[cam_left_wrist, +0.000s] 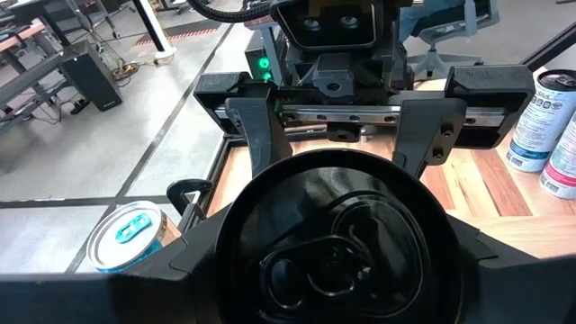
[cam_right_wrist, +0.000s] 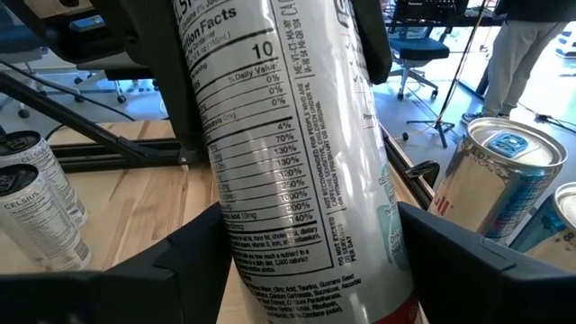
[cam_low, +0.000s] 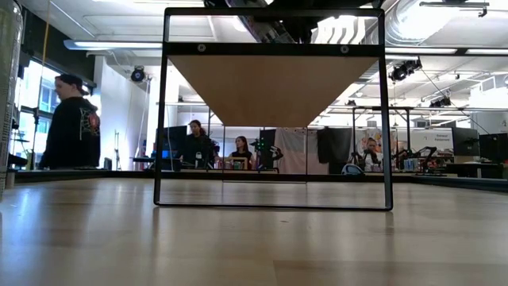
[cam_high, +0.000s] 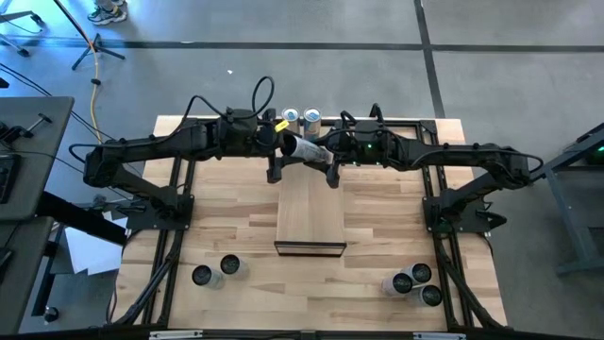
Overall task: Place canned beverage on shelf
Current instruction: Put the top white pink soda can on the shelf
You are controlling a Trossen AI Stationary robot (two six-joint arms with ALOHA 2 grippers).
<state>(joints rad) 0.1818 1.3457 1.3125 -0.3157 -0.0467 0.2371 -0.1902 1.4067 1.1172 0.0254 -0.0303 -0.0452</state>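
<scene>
- The can (cam_high: 304, 149) lies on its side in the air between my two grippers, above the far end of the shelf (cam_high: 310, 219).
- My left gripper (cam_high: 276, 151) pinches the can at its top end.
- My right gripper (cam_high: 330, 158) has its jaws around the can's body, fingers (cam_right_wrist: 468, 256) flanking it; whether they press I cannot tell.

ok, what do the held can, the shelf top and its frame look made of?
Can: likely aluminium, glossy printed white wrap; black lid with pull tab.
Shelf: pale smooth wood or wood-look board, faint grain.
Shelf frame: thin black bars, probably painted metal; bolts show on the top bar.
</scene>
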